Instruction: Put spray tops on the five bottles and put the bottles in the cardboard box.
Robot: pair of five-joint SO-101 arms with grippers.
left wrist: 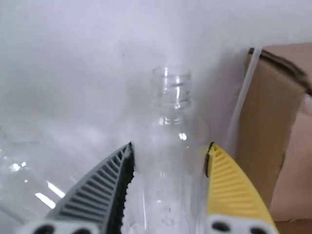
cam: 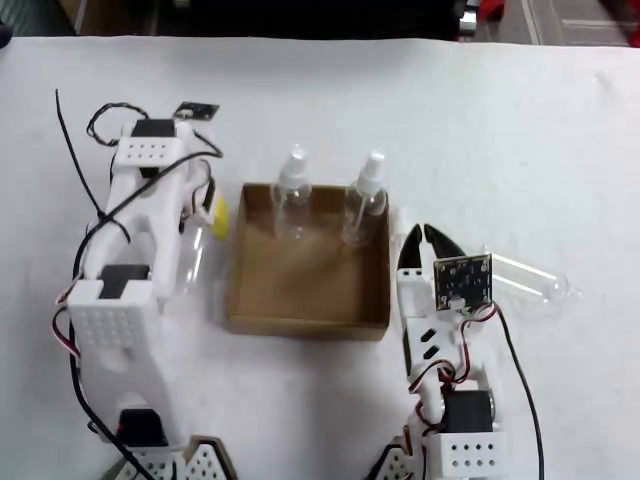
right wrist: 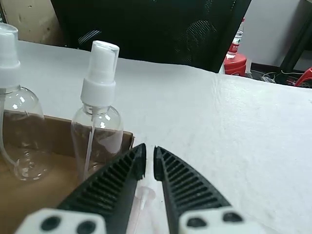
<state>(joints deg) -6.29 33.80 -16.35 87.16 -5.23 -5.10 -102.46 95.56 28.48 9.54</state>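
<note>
Two clear bottles with white spray tops [cam: 293, 190] [cam: 367, 195] stand at the far side of the cardboard box [cam: 305, 322]; the right wrist view shows them too [right wrist: 97, 122] [right wrist: 14, 136]. My left gripper [left wrist: 169, 151] sits just left of the box, its grey and yellow fingers shut on the shoulders of an uncapped clear bottle [left wrist: 170, 97], which lies under the arm [cam: 195, 255]. My right gripper [cam: 423, 232] rests right of the box, its black fingers [right wrist: 122, 180] slightly open and empty. Another uncapped bottle [cam: 525, 278] lies to its right.
A thin white dip tube [left wrist: 241, 107] leans beside the box wall [left wrist: 278, 122]. Part of another clear bottle [left wrist: 19, 175] lies near my left gripper. A small clear piece [right wrist: 144, 197] lies on the cloth under the right fingers. Beyond the table's far edge stands a dark chair [right wrist: 146, 29].
</note>
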